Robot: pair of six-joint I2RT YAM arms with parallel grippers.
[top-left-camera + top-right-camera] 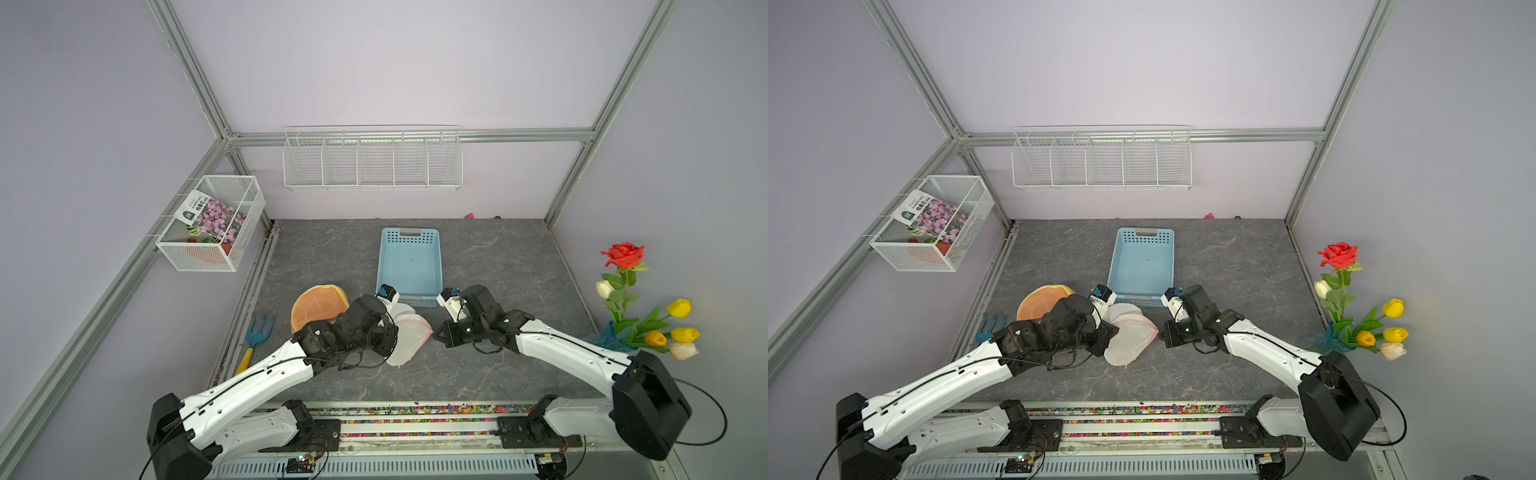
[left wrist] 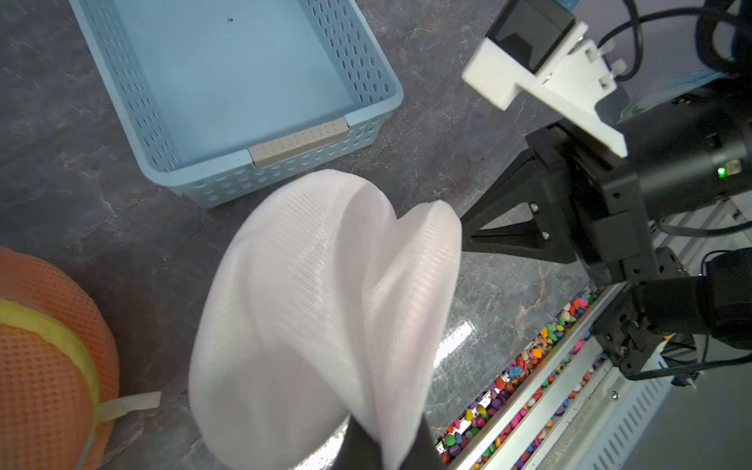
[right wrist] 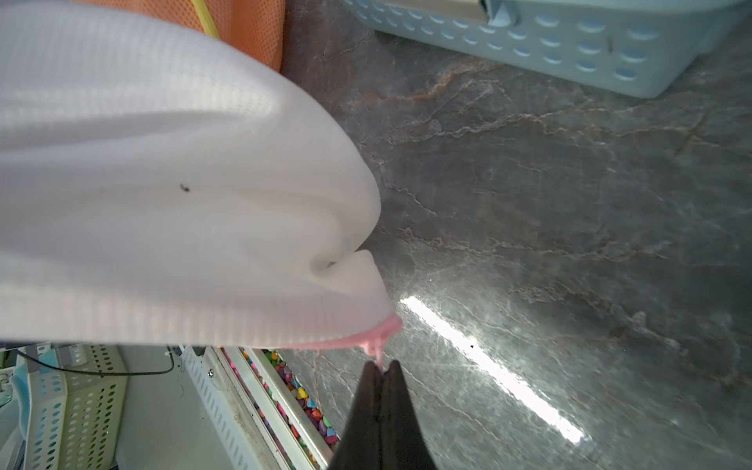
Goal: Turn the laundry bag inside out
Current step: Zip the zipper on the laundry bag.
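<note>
Now you hold the white mesh laundry bag (image 1: 409, 334) between both arms, just in front of the blue basket (image 1: 410, 266), your left gripper (image 2: 390, 439) pinched tight on its fabric and your right gripper (image 3: 381, 368) clamped on its pink corner.

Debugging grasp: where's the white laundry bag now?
Mid-table in both top views: white laundry bag is robot-side of the blue basket, right of orange mesh bag, pinched between left end effector and right end effector.
</note>
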